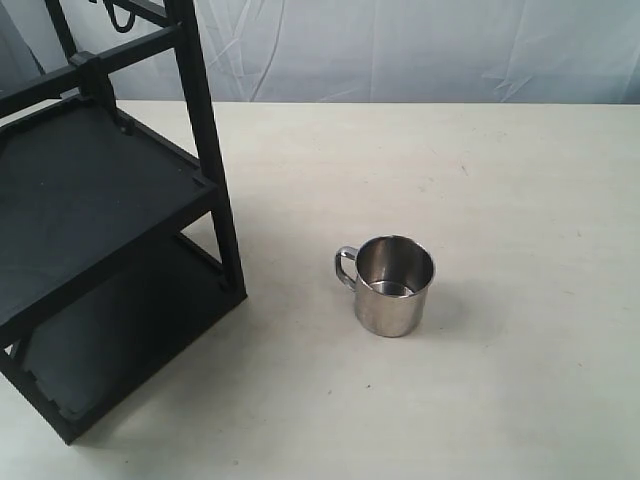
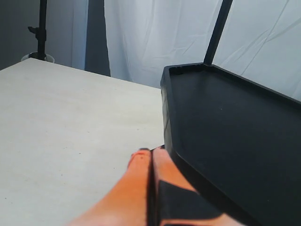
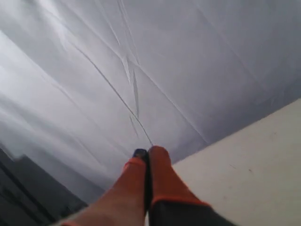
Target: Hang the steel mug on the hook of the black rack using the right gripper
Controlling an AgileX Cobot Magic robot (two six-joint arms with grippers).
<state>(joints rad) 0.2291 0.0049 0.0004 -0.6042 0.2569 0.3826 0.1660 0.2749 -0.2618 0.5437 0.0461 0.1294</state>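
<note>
The steel mug [image 1: 394,285] stands upright on the pale table, its looped handle [image 1: 345,266] turned toward the black rack [image 1: 105,190] at the left. A black hook [image 1: 122,18] hangs from the rack's top bar. Neither arm shows in the exterior view. In the right wrist view my right gripper [image 3: 146,154] has its orange fingers pressed together with nothing between them, pointing at the white backdrop; the mug is out of that view. My left gripper [image 2: 151,153] is shut too, empty, just beside the edge of a black shelf tray [image 2: 235,127].
A creased white cloth backdrop [image 1: 420,45] hangs behind the table [image 1: 520,200]. A dark light stand [image 2: 41,28] rises beyond the table's far corner in the left wrist view.
</note>
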